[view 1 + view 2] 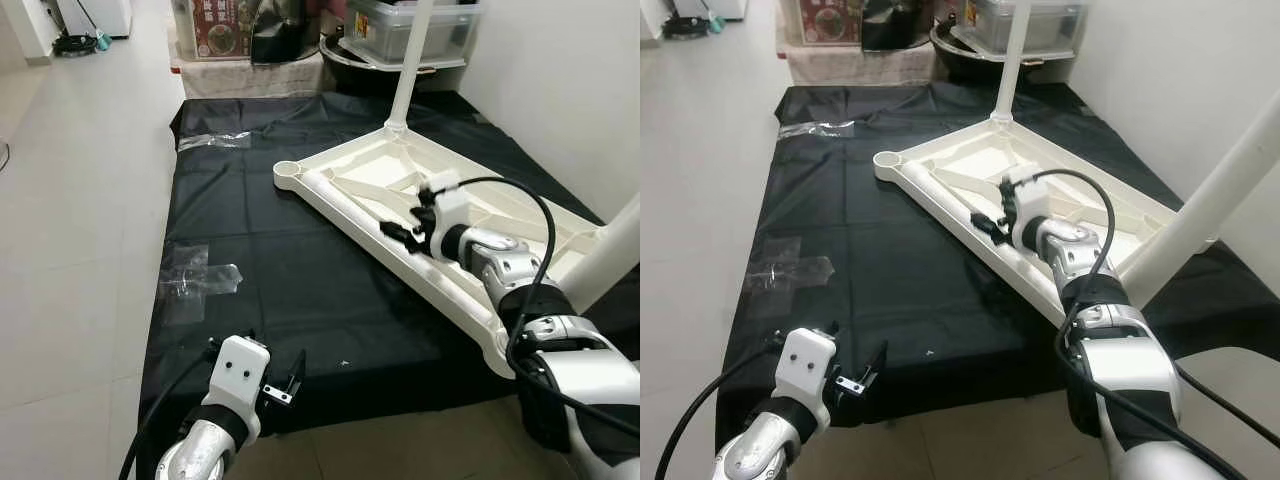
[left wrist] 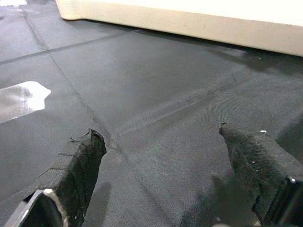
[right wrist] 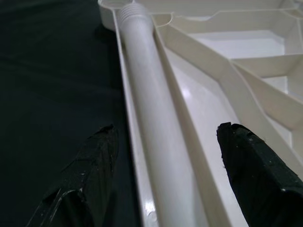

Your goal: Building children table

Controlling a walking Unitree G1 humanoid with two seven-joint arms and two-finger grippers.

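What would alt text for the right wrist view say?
The right gripper, open, straddles a loose white table leg lying in the edge channel of the upturned white tabletop. Black mat lies beside it.

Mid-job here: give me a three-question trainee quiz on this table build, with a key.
1. True or false: the right end effector is open astride the loose leg.
2. How many legs already stand upright in the tabletop?
3. The left end effector hovers over: A) black mat B) tabletop C) bare floor

Key: 1 true; 2 two; 3 A
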